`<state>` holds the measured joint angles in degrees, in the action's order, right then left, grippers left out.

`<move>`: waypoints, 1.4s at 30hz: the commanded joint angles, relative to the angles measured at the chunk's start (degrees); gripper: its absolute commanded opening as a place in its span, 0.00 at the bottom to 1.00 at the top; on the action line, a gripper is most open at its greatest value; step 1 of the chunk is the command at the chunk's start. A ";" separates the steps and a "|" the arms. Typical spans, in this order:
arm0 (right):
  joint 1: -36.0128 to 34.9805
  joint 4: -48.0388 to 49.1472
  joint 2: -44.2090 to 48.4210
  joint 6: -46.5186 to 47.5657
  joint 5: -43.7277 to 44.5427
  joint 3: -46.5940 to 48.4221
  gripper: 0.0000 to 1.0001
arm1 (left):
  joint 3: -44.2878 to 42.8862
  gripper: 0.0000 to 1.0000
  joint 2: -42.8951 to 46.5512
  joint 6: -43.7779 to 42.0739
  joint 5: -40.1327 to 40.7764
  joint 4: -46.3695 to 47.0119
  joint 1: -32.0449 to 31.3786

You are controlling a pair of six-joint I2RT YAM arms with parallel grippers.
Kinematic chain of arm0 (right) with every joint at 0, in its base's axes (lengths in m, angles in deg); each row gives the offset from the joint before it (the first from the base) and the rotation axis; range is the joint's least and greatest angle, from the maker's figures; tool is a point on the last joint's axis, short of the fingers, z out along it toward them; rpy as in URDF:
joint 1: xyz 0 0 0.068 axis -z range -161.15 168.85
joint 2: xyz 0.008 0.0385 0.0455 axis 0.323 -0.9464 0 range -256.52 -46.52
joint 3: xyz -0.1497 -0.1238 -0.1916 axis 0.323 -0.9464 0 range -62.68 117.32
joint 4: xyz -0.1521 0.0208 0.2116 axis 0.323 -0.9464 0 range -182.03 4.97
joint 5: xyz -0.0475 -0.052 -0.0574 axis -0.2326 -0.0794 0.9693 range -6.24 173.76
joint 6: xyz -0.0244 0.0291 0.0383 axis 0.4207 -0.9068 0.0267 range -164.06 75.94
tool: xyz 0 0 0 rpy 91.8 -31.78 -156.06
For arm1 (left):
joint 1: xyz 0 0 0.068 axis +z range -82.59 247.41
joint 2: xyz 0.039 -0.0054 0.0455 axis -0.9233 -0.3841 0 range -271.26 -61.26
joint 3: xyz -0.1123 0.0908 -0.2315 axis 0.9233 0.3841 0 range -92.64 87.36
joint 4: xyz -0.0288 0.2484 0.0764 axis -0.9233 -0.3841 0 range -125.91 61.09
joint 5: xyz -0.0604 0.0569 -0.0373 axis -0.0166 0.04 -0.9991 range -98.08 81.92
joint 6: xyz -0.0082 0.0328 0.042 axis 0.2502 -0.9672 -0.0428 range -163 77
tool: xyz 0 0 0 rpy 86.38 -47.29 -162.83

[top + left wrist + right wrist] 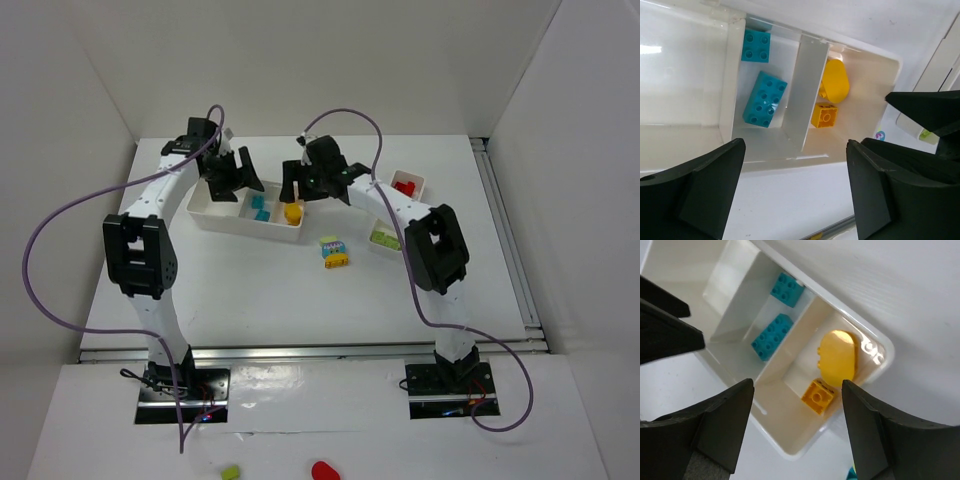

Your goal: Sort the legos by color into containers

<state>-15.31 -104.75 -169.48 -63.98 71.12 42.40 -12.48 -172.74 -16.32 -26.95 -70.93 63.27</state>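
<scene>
Two trays sit on the white surface [250, 290], and we take the wide tray [225, 222] as our landmark. The narrow tray [415, 180] lies to its right, partly hidden under the right arm. The left tool [232, 176] hangs over the wide tray's left end and the right tool [305, 182] over its right end. In both wrist views the fingers stand wide apart with nothing between them, so both are empty.

Inside the wide tray the left compartment is bare. The middle one holds two cyan bricks [765, 99], and the right one a rounded yellow piece [838, 356] with a small yellow brick [816, 397] just beside it. To the tray's right, a red brick [404, 186] rests in the narrow tray's far end and a lime brick [384, 238] at its near end. A loose clump [334, 252], yellow and cyan among its colours, lies on the surface just off the wide tray's near right corner.

We judge the sorting well along and the arms between picks. Next, the nearer right tool should move off the tray, drop over the clump and close on a single brick. The bricks look joined, so several colours may lift together.
</scene>
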 commanded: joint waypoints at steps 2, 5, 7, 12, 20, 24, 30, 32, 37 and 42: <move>0.39 1.01 10.52 0.76 7.53 -6.01 0.78 | -3.26 0.88 1.61 -1.98 1.56 -1.92 -1.04; 0.93 -0.40 14.75 0.76 12.89 -13.21 0.78 | -4.40 0.82 3.98 -1.98 1.56 -1.93 -2.18; 1.45 -2.14 18.44 0.76 17.03 -18.47 0.82 | -4.41 0.82 6.44 -2.51 1.56 -0.70 -2.80; 1.46 -7.78 21.09 -0.29 16.00 -25.35 0.90 | -4.41 0.82 8.21 -3.74 -0.45 -0.69 -5.69; -1.36 -10.51 19.95 -3.28 15.98 -30.19 0.98 | -3.26 0.81 7.07 -3.21 -3.54 -0.69 -8.69; -1.88 -9.89 17.14 -3.28 15.98 -28.97 0.98 | -3.26 0.81 7.07 -3.21 -3.02 -0.69 -9.22; -2.41 -8.66 12.83 -2.67 16.77 -27.74 0.93 | -3.79 0.81 7.07 -3.21 -3.01 -0.69 -9.22; -2.41 -7.18 12.83 -2.67 17.38 -27.73 0.89 | -3.79 0.81 7.07 -3.21 -3.01 -0.69 -9.22; -2.41 -2.34 12.30 -0.48 18.09 -28.87 0.70 | -4.40 0.81 5.67 -4.69 -7.83 -1.40 -9.22; -1.80 2.66 21.14 3.30 15.65 -35.10 0.48 | -5.81 0.83 2.50 -7.68 -17.92 -4.21 -9.22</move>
<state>-17.23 -107.86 -156.19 -63.88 87.67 10.42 -16.06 -168.34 -20.78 -36.57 -73.42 54.11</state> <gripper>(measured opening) 0.715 0.823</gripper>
